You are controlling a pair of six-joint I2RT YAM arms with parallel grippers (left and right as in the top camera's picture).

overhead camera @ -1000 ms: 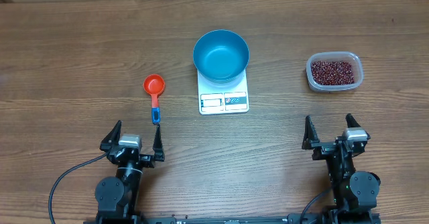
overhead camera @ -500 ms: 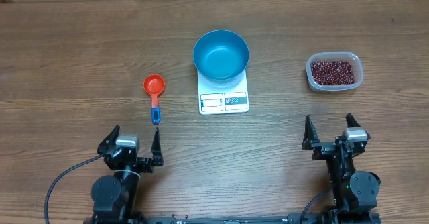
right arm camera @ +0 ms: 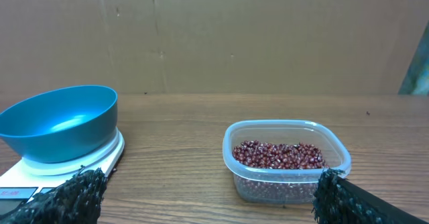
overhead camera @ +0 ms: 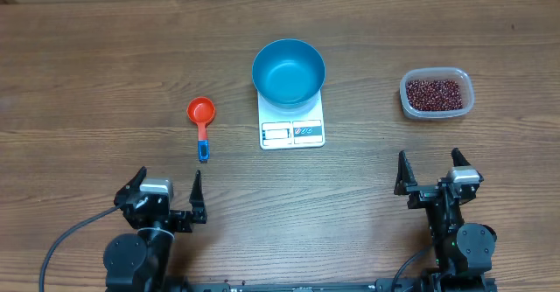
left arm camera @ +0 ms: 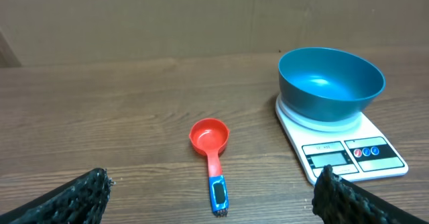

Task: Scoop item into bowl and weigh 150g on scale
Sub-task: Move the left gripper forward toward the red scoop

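Observation:
The blue bowl [overhead camera: 289,72] stands empty on the white scale [overhead camera: 293,131] at mid-table. The item, dark red beans [overhead camera: 433,93], fills a clear tub [overhead camera: 405,100] at the right. A red scoop [overhead camera: 201,112] with a blue handle tip lies left of the scale. My left gripper [overhead camera: 166,182] is open near the front edge, below the scoop and apart from it. My right gripper [overhead camera: 429,161] is open below the tub. The left wrist view shows the scoop [left arm camera: 210,136] lying ahead between the wide jaws, with the bowl [left arm camera: 330,82] at right. The right wrist view shows the beans [right arm camera: 278,155] ahead.
Cardboard panels stand behind the table's far edge in both wrist views. The scale's display and buttons [left arm camera: 362,151] face the near side. Bare wood lies between the scoop, scale and tub.
My left gripper has drawn back toward the near edge and slightly left, away from the scoop. The right arm and all objects are unmoved.

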